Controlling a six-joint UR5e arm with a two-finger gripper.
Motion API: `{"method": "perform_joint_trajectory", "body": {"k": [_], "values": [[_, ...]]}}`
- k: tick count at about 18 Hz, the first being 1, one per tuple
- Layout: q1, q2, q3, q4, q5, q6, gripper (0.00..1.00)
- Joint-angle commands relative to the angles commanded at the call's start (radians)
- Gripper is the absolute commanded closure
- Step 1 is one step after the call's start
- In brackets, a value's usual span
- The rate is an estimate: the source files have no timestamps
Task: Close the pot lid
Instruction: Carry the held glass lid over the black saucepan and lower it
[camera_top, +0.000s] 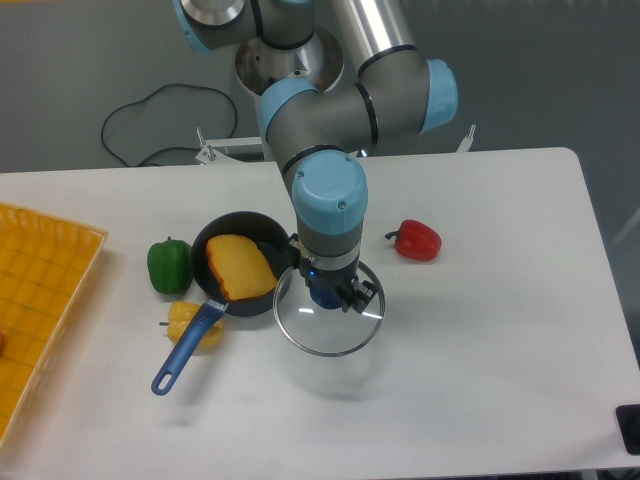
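The lid (329, 322) is gripped by its blue knob between the fingers of the gripper (326, 294), just right of the pot (241, 264), its rim overlapping the pot's edge. A yellow item (241, 267) is seen inside the pot. Green (168, 264), yellow (193, 323) and red (417, 240) peppers are scattered on the table (480, 330).

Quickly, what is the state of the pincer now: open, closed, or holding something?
Pincer: closed on the dark blue knob of the glass lid, holding it beside the pot.
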Motion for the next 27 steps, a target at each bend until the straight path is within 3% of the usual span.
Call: {"method": "perform_joint_trajectory", "body": {"k": [7, 15, 27], "values": [[-0.005, 0.005, -0.005, -0.002, 0.0, -0.003, 0.41], [-0.015, 0.051, -0.055, 0.002, 0.003, -0.005, 0.41], [-0.156, 0.112, -0.152, 0.005, 0.028, -0.049, 0.41]]}}
